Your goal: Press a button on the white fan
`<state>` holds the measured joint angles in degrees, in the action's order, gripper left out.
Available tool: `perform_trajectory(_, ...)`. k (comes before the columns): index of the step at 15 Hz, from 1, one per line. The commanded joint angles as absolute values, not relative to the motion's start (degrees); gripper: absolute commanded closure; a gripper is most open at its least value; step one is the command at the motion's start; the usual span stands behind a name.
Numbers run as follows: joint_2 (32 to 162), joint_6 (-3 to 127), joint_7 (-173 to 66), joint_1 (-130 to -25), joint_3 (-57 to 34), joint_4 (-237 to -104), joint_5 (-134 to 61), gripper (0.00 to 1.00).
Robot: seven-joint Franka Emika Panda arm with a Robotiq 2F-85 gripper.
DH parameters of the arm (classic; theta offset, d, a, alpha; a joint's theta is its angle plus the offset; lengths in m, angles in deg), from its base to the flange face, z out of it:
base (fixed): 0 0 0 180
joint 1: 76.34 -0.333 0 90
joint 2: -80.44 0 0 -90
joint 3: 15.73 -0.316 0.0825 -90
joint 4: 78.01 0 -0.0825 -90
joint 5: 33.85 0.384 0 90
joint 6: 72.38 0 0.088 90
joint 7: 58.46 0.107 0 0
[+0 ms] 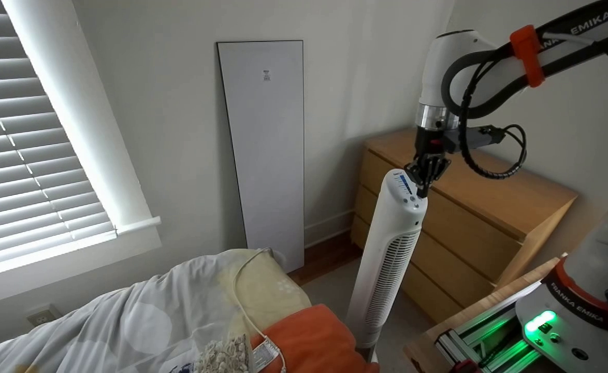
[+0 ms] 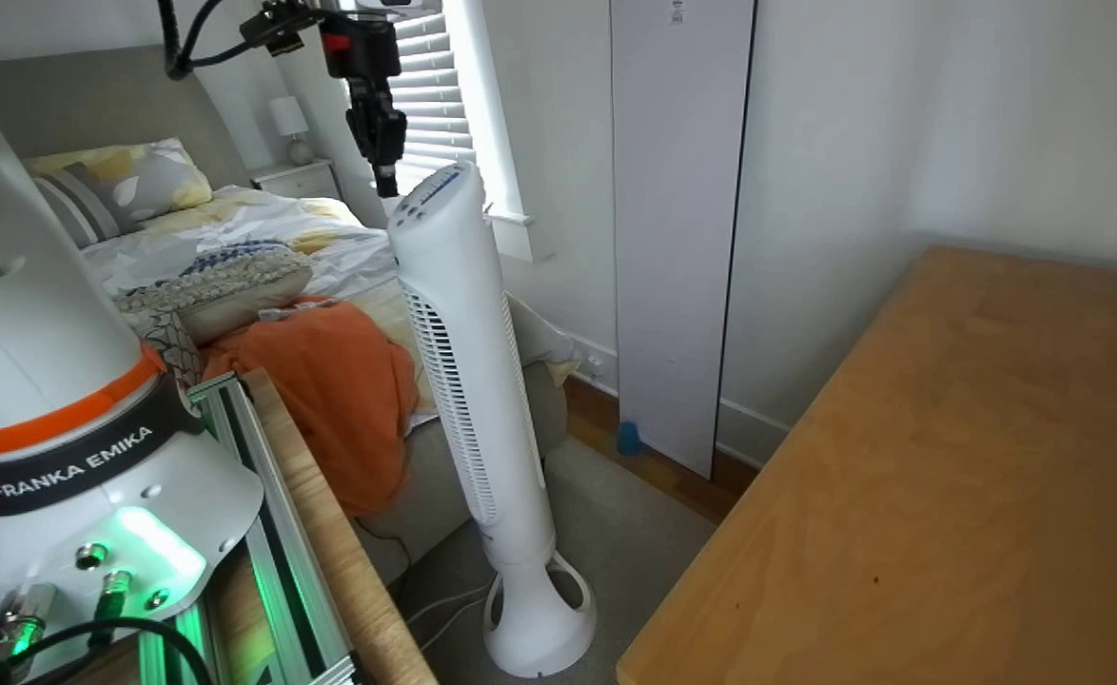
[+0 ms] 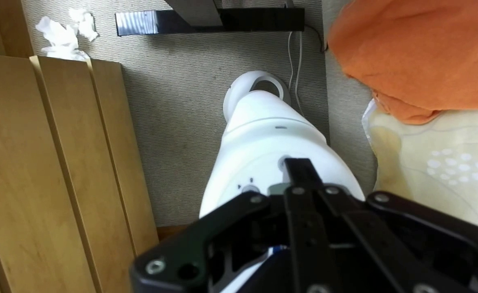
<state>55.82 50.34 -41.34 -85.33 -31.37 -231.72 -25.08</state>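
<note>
The white fan is a tall slim tower that stands on the floor in both exterior views (image 1: 387,259) (image 2: 482,400). Its slanted top carries a blue strip and several small round buttons (image 1: 411,199). My gripper (image 1: 422,194) is shut with its fingers together and empty, pointing down at the fan's top. In an exterior view the gripper's tip (image 2: 386,185) is beside and slightly above the button panel, seemingly apart from it. In the wrist view the fingertips (image 3: 300,165) overlap the edge of a grey button (image 3: 283,162) on the fan (image 3: 263,142). Another button (image 3: 250,188) is partly hidden by the gripper.
A wooden dresser (image 1: 490,181) stands close beside the fan. A bed with an orange blanket (image 2: 330,390) is on the fan's other side. A flat white panel (image 1: 265,145) leans on the wall. A black stand foot (image 3: 259,19) and white cables (image 3: 298,69) are on the floor.
</note>
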Motion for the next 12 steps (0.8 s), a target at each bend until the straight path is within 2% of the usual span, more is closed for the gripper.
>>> perform_trajectory(1, 57.28, 51.43, -39.05, -85.19, -31.21, -231.91, -26.44, 1.0)
perform_trajectory(12, 59.71, 53.52, -38.35, -85.02, -30.36, -231.68, -26.2, 1.0)
